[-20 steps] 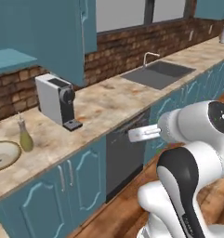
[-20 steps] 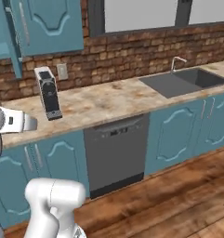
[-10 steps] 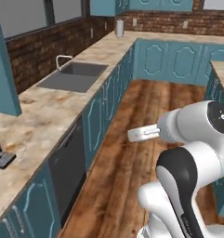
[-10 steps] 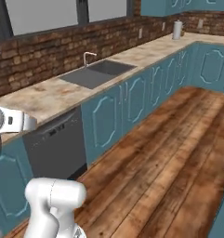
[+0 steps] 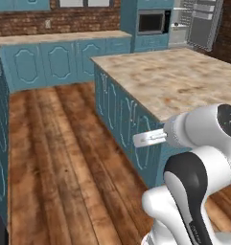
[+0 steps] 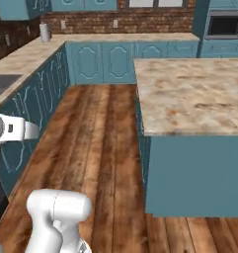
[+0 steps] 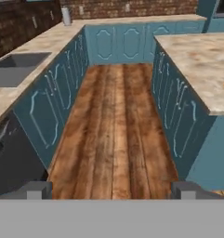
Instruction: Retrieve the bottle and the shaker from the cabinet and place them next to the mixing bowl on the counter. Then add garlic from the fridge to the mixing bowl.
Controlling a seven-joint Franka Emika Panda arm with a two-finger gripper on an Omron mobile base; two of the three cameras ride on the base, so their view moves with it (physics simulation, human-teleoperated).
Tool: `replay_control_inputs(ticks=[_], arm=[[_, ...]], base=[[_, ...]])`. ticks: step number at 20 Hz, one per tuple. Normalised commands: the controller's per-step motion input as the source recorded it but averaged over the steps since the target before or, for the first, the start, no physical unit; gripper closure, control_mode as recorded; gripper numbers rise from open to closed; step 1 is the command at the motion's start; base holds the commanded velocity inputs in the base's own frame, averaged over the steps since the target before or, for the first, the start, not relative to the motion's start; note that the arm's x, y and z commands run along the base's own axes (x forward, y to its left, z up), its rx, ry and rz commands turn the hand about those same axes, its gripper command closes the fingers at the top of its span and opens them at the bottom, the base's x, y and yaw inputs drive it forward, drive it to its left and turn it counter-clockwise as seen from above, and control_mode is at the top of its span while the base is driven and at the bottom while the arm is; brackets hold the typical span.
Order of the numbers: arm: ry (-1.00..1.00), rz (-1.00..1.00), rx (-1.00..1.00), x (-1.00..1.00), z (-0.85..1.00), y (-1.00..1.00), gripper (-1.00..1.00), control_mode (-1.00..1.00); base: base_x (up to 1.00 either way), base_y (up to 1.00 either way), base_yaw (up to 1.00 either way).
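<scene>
**Base swinging round toward the island**

Whole view's shifting since a second ago: coffee machine counter gone, base now facing a wooden floor aisle (image 7: 115,125). Gripper (image 7: 111,190) is hanging wide open, empty, over that floor. Island counter (image 5: 184,79) is sitting beside the aisle, and the fridge (image 5: 199,21) is standing open beyond the island.

Open floor (image 7: 114,125) between counter (image 7: 25,83), island (image 7: 199,60)

Even, shadowless light; soft, low-resolution render
</scene>
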Motion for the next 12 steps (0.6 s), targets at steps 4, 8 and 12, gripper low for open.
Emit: replay_control_inputs(ticks=[4, 8, 12], arm=[[0.00, 0.00, 0.00, 0.00, 0.00, 0.00, -1.00, 1.00], [0.00, 0.00, 0.00, 0.00, 0.00, 0.00, -1.00, 1.00], [0.00, 0.00, 0.00, 0.00, 0.00, 0.00, -1.00, 1.00]], base=[[0.00, 0.01, -0.96], [0.02, 0.05, -0.86], [0.36, 0.15, -0.46]])
